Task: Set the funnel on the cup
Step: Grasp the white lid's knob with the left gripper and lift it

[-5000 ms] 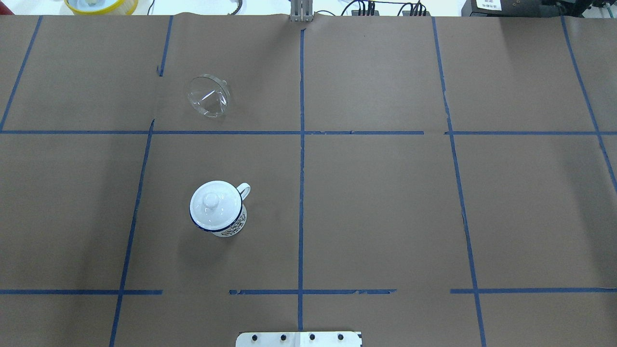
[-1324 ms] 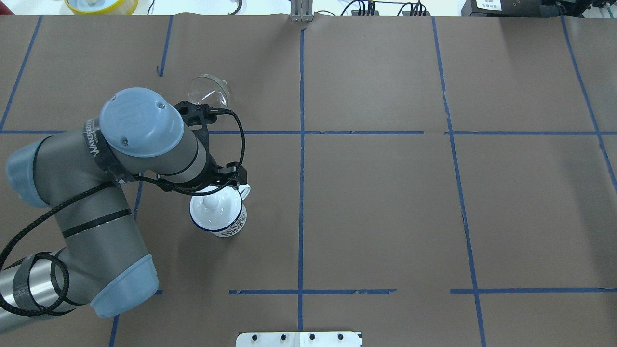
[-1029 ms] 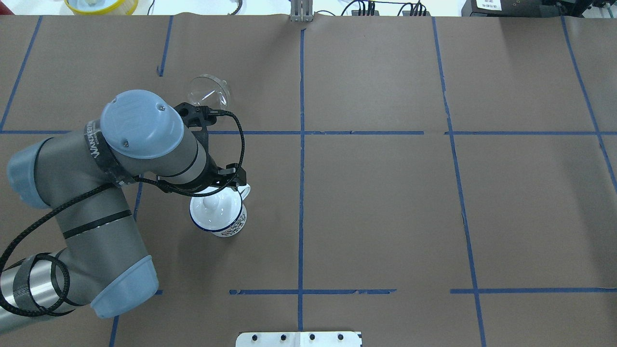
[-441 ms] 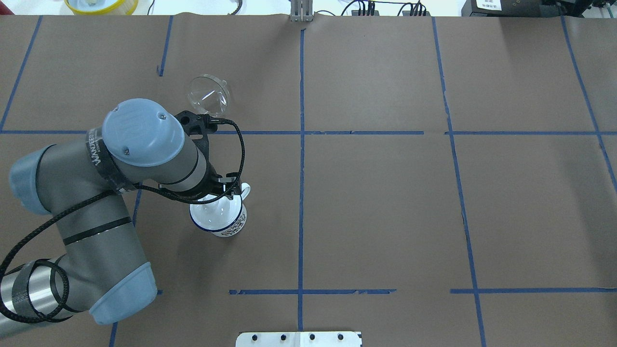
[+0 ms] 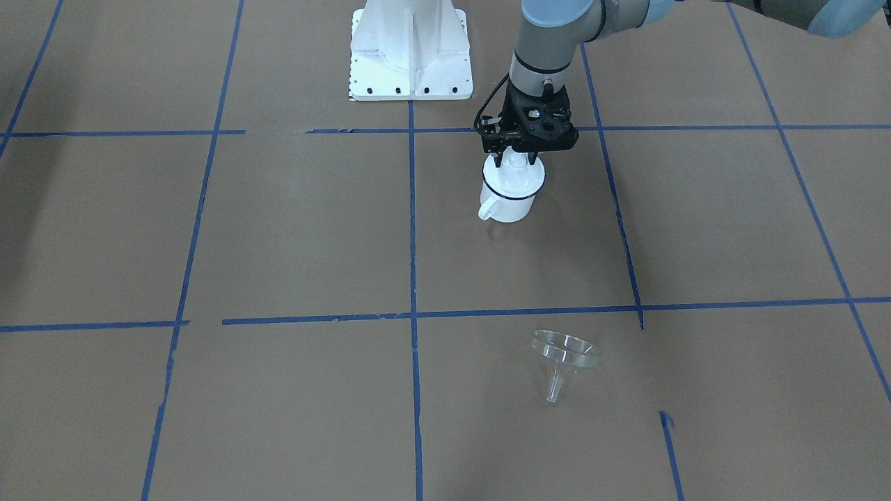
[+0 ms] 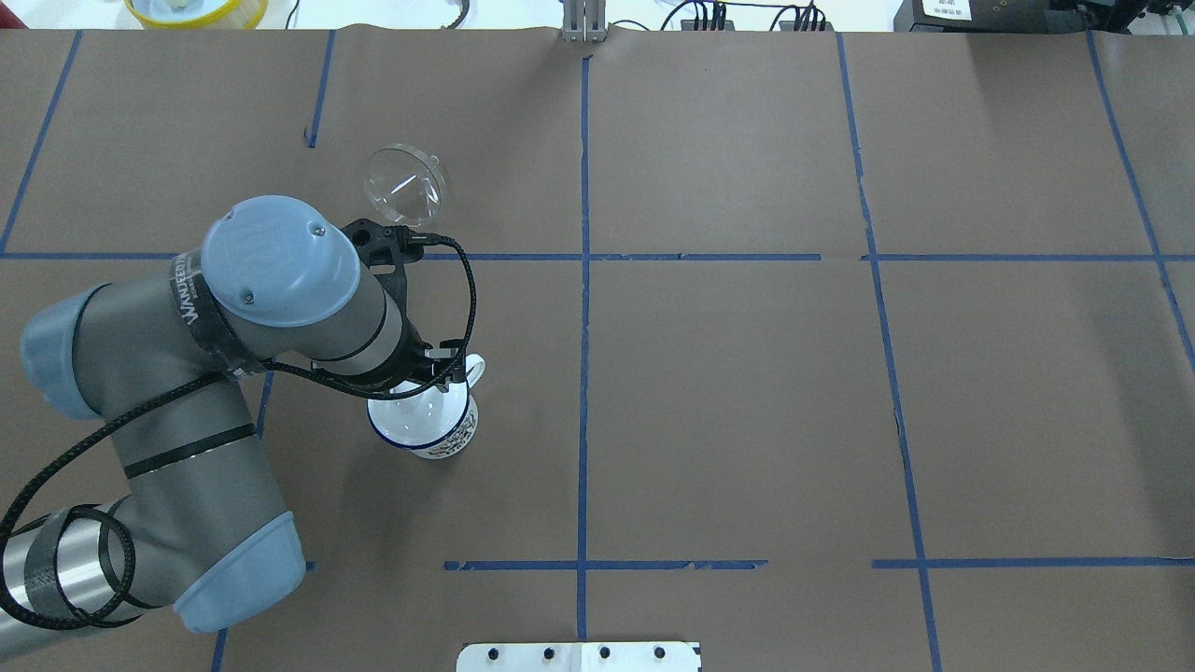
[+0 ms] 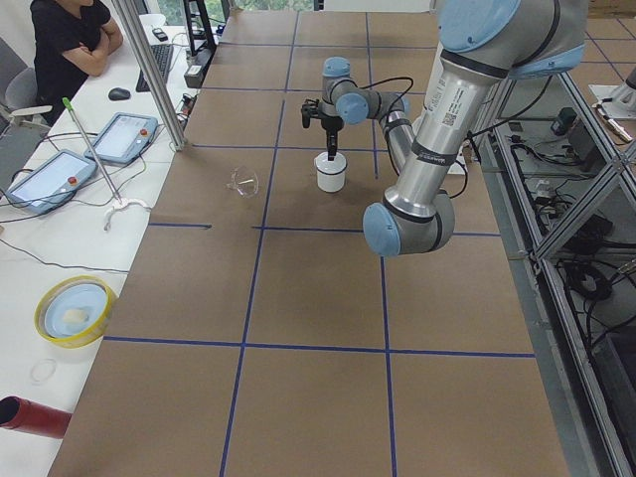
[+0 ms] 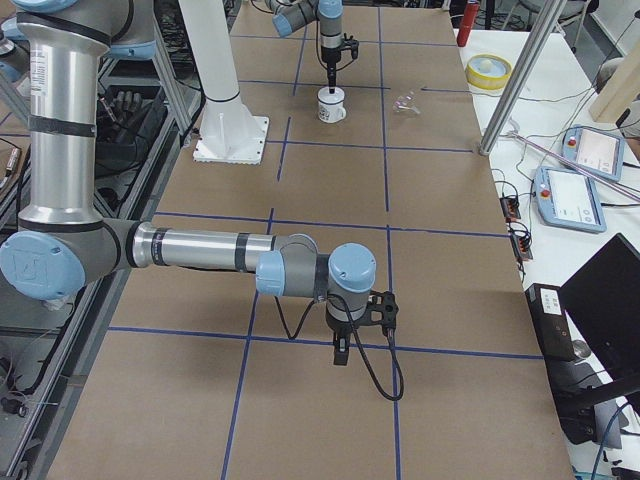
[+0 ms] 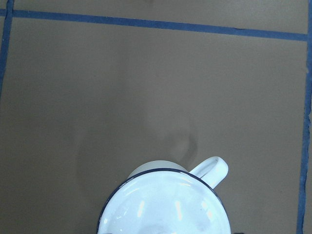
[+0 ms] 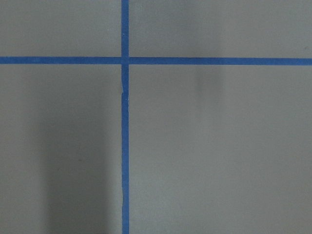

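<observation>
The cup (image 5: 511,202) is a white mug with a dark blue rim, standing upright with a white knobbed lid (image 5: 520,179) on it. It also shows in the overhead view (image 6: 441,435) and the left wrist view (image 9: 212,168). My left gripper (image 5: 515,161) points straight down over the lid, its open fingers on either side of the knob. The clear funnel (image 5: 561,355) lies on its side on the table, apart from the cup, and shows in the overhead view (image 6: 403,177). My right gripper (image 8: 340,350) hangs over bare table far from both; it is open.
The white robot base (image 5: 411,52) stands behind the cup. A yellow bowl (image 6: 196,9) and cables lie past the table's far edge. A metal pole (image 7: 149,70), tablets (image 7: 127,136) and a seated person are along the operators' side.
The left arm came into view, moved over the lidded cup and has lowered, bringing its fingers down around the lid's knob. Cup and funnel have not moved.
</observation>
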Tool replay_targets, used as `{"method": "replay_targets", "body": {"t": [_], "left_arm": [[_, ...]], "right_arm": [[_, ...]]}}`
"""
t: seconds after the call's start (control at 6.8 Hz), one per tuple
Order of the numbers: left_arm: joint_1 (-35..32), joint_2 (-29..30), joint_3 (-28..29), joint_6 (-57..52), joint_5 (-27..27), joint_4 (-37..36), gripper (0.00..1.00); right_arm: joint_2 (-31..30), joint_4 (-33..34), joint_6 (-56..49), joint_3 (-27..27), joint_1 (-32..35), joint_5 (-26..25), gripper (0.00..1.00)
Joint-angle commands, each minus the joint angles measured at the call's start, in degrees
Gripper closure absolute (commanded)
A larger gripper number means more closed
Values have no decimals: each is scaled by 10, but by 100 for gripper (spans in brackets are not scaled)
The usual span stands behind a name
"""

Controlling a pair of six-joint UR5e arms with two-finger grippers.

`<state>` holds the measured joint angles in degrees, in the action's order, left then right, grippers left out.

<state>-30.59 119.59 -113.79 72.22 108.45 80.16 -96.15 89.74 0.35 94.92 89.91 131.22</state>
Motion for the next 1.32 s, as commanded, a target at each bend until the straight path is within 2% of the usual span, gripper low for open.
{"method": "replay_targets", "body": {"t": [0.0,0.88,1.03,1.18], "left_arm": [[0,-1,1,-1,0,-1,44],[1,-13,-6,-2,0,0,45],[2,-12,-6,-2,1,0,48],[2,-12,-11,-1,1,-2,61]], "right_arm": [[0,0,0,0,0,0,0],[0,0,0,0,0,0,0],[0,0,0,0,0,0,0],[0,0,0,0,0,0,0]]}}
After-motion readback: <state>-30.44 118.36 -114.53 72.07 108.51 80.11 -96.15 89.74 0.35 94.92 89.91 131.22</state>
